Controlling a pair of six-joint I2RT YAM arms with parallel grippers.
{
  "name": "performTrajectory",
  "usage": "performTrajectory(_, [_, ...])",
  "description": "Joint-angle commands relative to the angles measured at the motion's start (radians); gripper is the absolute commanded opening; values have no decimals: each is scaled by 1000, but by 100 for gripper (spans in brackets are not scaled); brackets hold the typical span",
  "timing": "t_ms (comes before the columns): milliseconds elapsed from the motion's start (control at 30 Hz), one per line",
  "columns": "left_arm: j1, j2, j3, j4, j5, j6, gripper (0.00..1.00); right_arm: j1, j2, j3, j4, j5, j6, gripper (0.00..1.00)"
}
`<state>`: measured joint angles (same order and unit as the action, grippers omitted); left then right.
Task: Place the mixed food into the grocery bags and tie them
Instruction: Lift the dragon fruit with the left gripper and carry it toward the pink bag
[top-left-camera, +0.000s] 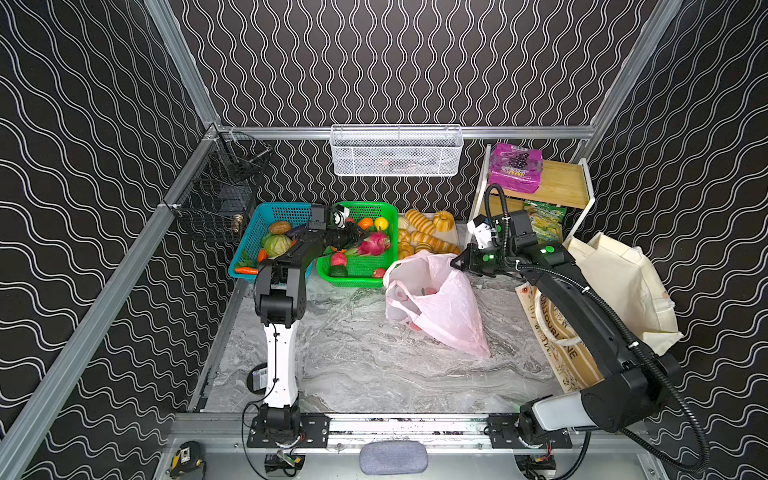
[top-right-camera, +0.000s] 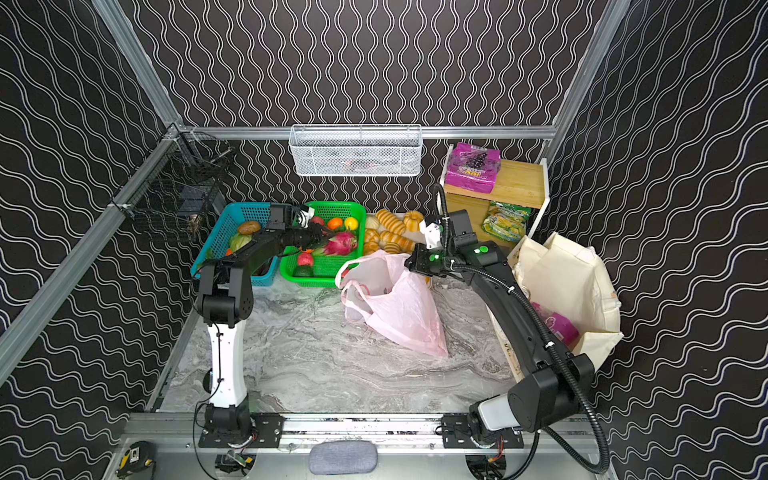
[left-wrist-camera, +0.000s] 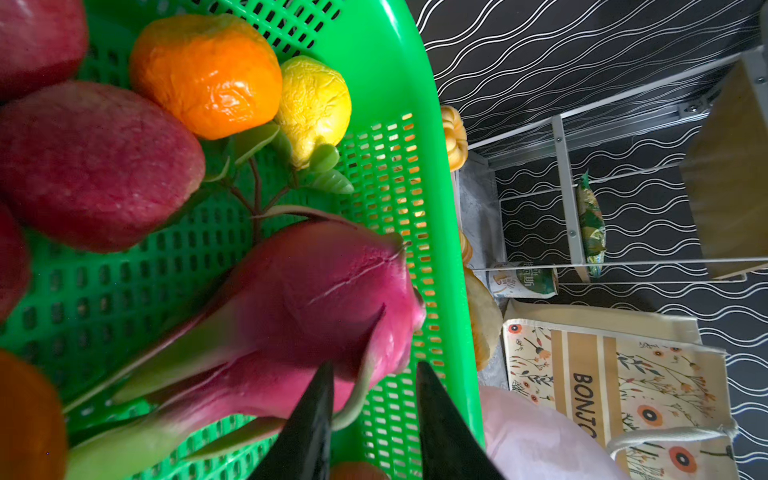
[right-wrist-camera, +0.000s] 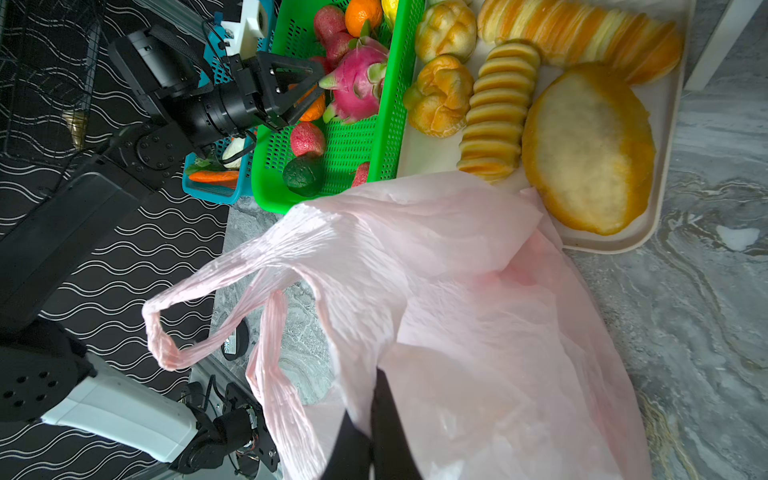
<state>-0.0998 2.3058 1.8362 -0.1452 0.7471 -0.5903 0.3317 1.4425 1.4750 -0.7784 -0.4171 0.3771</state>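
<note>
Left arm: rises on its white link, bends at the elbow and stretches over the blue basket (top-left-camera: 252, 239) into the green basket (top-left-camera: 353, 284).
Left gripper (left-wrist-camera: 374, 368): fingers partly apart, straddling a green scale of the dragon fruit (left-wrist-camera: 316, 291). The gap is wider than the scale and no pinch shows.
Dragon fruit: lies on the green basket's floor just ahead of the left fingertips. The small round fruits (left-wrist-camera: 208, 75) sit farther beyond them.
Right arm: slopes forward from its base, wrist bent toward the bag's mouth.
Right gripper (right-wrist-camera: 376, 407): fingers pressed together on the rim film of the pink plastic bag (right-wrist-camera: 478, 291).
Pink plastic bag: lifted at the pinched rim, with its mouth and two handle loops hanging beyond the right fingertips. The rest sags on the marble table (top-left-camera: 353, 365).
Cream tote (top-left-camera: 619, 282): slumped behind the right wrist, well apart from both pairs of fingers.
Purple packet (top-left-camera: 515, 166): on top of the wooden rack, far from either gripper.
Only in the left wrist view: a can (left-wrist-camera: 523, 280) lies under the rack.
Only in the right wrist view: the bread tray (right-wrist-camera: 623, 245) touches the bag.
Only in a top view: a magenta pack (top-right-camera: 557, 326) shows inside the tote.
</note>
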Motion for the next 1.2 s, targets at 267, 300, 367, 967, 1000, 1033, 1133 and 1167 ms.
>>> performTrajectory(267, [-6,38,68,-37,23,37,22,0,-7,10,-6,8,-10,0])
performTrajectory(300, [-6,39,65,-36,22,37,22,0,-7,11,-7,9,-10,0])
performTrajectory(367, [-9,40,63,-38,23,42,22,0,-10,11,-9,12,-12,0])
performTrajectory(967, [-27,-215,54,-83,32,52,0,-2,-17,36,-15,105,12,0])
performTrajectory(1000, [-28,-250,33,-76,32,45,0,-2,-19,35,-12,109,15,0])
performTrajectory(1033, [-29,-305,5,-70,21,40,0,-2,-22,33,-10,115,18,0])
performTrajectory(1133, [-36,-456,-68,-84,-22,55,0,-2,-25,30,1,124,28,0])
performTrajectory(1167, [-42,-509,-89,-93,-31,68,0,-2,-25,29,7,120,30,0])
